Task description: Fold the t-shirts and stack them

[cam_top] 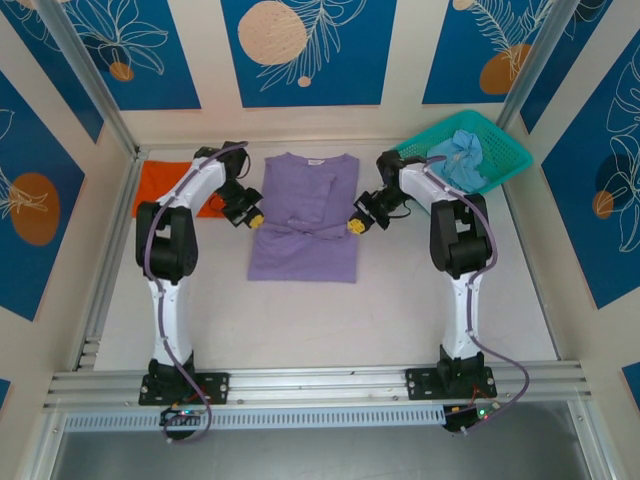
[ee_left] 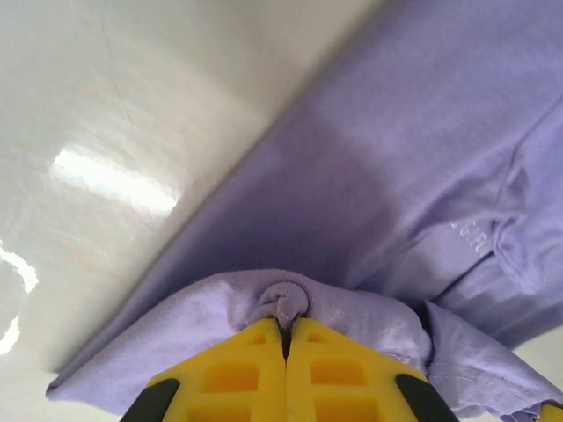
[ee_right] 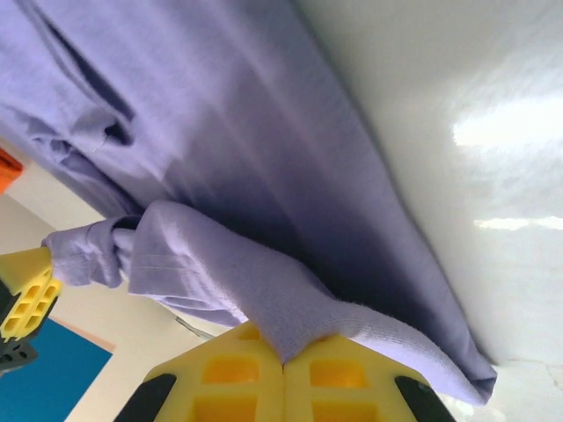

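Note:
A lavender t-shirt lies flat in the middle of the table, collar toward the back. My left gripper is shut on a pinch of its left side, seen bunched between the yellow fingertips. My right gripper is shut on the shirt's right side, the cloth draped over its fingers. The cloth between the two grippers is gathered into a ridge across the shirt's middle. An orange t-shirt lies flat at the back left, partly behind the left arm. A pale blue t-shirt is crumpled in the teal basket.
The teal mesh basket stands at the back right corner, close to the right arm's elbow. Metal frame posts and a rail edge the table. White tabletop stretches in front of the lavender shirt.

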`<state>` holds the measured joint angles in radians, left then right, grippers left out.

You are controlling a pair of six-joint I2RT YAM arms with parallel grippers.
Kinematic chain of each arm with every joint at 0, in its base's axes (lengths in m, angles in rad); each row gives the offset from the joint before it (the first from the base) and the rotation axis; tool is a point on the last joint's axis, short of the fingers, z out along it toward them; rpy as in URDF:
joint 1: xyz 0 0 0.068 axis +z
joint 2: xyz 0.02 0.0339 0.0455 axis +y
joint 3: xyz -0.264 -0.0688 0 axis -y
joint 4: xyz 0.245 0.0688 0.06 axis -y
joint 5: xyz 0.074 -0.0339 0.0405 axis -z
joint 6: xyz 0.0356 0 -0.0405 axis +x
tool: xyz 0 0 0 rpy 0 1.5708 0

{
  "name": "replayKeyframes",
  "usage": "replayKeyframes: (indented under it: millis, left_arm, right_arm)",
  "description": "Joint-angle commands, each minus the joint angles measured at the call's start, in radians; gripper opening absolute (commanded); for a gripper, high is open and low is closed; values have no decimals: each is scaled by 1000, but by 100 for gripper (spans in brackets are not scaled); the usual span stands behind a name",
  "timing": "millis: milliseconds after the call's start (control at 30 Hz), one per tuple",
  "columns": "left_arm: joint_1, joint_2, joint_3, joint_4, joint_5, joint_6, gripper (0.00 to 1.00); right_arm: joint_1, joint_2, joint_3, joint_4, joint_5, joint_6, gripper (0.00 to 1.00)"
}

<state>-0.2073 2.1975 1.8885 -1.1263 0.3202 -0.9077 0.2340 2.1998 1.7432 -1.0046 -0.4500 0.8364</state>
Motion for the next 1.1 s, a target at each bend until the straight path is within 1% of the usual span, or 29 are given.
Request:
replayKeyframes:
  millis: [0,33,100,133,233,267,300,367,400,467,500,567,600,633,667,733,800,867,1000,1067]
  left_arm:
    - [17,43,86,-38,-20,13,10]
    - [19,57,110,-34,-13,15,15]
    - [22,73,153,-32,-10,22,30]
    - [25,78,187,-33,-15,32,41]
    - [37,48,237,-18,-58,51,58]
    - [41,25,239,-5,-73,55,62]
    - [42,1,238,3,-89,58,64]
    - [37,-55,220,9,-131,71,65]
    - [32,-85,198,14,-143,78,64]
    - [14,-160,103,56,-144,107,50]
    - [2,-195,50,76,-143,121,45]
    - [-30,-275,-94,137,-112,138,34]
    - [-43,-306,-163,167,-89,141,31]
    - [-60,-338,-239,220,-46,150,29]
    - [-79,-362,-303,257,-16,161,25]
    - [-122,-382,-385,286,-7,182,18]
    - [-164,-380,-429,304,-6,220,17]
    - [-189,-358,-462,325,-12,248,16]
    - [-194,-309,-533,400,-60,295,16]
    - [-193,-282,-571,423,-95,315,16]
  right_arm:
    - [-12,34,40,-58,-48,12,8]
    - [-16,39,49,-57,-53,20,15]
    - [-26,45,69,-54,-60,25,29]
    - [-29,42,87,-53,-60,23,34]
    - [-49,23,126,-64,-47,39,48]
    - [-58,9,126,-55,-53,53,49]
    - [-64,-5,120,-44,-57,64,50]
    - [-74,-49,98,-22,-45,76,52]
    - [-75,-75,79,-12,-35,76,53]
    - [-62,-156,-9,51,-20,67,54]
    - [-51,-198,-61,88,-20,58,53]
    - [-14,-297,-195,182,-34,25,47]
    - [5,-327,-249,207,-41,13,43]
    - [26,-359,-302,241,-60,2,34]
    - [50,-386,-365,277,-82,-9,27]
    - [99,-409,-431,298,-75,-37,18]
    - [137,-399,-475,300,-50,-33,10]
    - [160,-369,-525,360,-70,-3,4]
    - [187,-299,-540,412,7,34,0]
    - [191,-269,-554,452,47,69,0]
